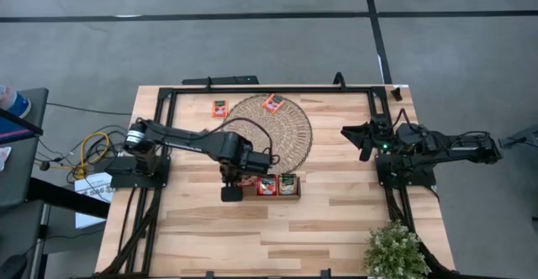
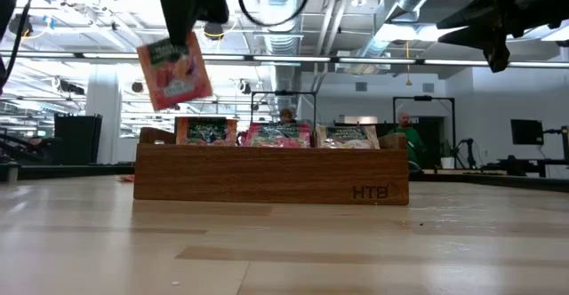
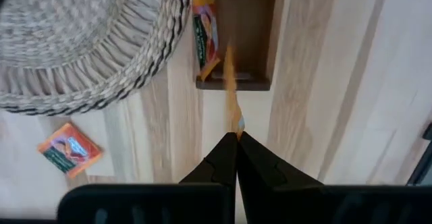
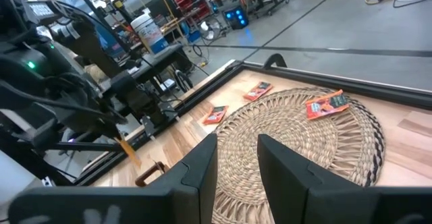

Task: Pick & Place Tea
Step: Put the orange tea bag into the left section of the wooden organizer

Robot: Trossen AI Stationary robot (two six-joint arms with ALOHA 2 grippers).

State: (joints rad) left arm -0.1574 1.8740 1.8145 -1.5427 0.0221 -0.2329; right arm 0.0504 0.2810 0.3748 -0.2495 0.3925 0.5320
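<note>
My left gripper (image 1: 236, 179) points down over the left end of the brown wooden tray (image 2: 271, 178), shut on a red-orange tea sachet (image 2: 175, 75). The sachet hangs above the tray's left compartment (image 3: 237, 45), where another sachet (image 3: 204, 40) leans. Two more sachets (image 1: 266, 185) (image 1: 287, 184) stand in the other compartments. One sachet (image 1: 271, 102) lies on the round woven mat (image 1: 273, 129), and two others lie on the table beside the mat. My right gripper (image 4: 236, 166) waits open at the table's right edge, holding nothing. My left gripper pinches the sachet's top edge (image 3: 235, 126) between its two shut fingertips, from above, pointing down. The sachet hangs below the fingers, slightly tilted, clear of the tray and the table.
A black metal frame (image 1: 269, 89) runs along the table's far edge and sides. A small green plant (image 1: 395, 250) stands at the near right corner. Bare wood lies in front of the tray (image 1: 277, 228).
</note>
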